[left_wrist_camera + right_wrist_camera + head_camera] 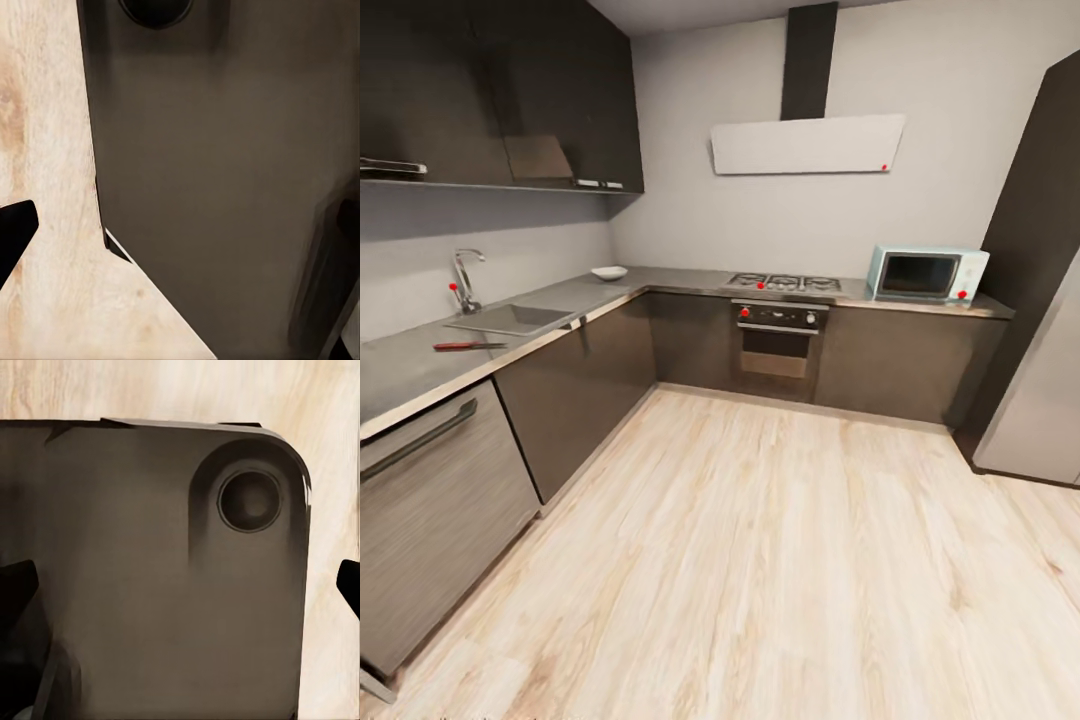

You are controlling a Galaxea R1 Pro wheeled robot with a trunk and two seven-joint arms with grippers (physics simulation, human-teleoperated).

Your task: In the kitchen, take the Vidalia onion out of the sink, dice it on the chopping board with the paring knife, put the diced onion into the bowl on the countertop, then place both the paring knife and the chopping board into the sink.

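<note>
Seen from the head camera: one L-shaped bench [405, 365] along the left and back walls, over dark cabinets. One sink [510, 320] set into its left run, with one chrome tap [464, 280] bearing a red knob behind it. One knife [468, 346] with a red handle lying flat on the bench just beside the sink, on the nearer side. One white bowl [609, 272] further along the same run, near the corner, well apart from the sink. No telling from here whether anything lies in the basin.

On the back run: one hob [784, 283] over one oven [776, 340], and one microwave [926, 274] to the right of them. One pale extractor hood [807, 144] on the wall above. One tall grey fridge [1040, 390] at the right edge. Pale wooden floor [760, 560] across the room.

Left hand [180, 247]: two dark fingertips showing at opposite edges, spread wide apart, with a dark flat base panel [225, 187] and wooden floor beyond. Right hand [180, 585]: two dark fingertips showing at opposite edges, spread wide apart, nothing between them, over the dark panel with one round recess [250, 500]. The left hand is open. All task things well apart from both hands.
</note>
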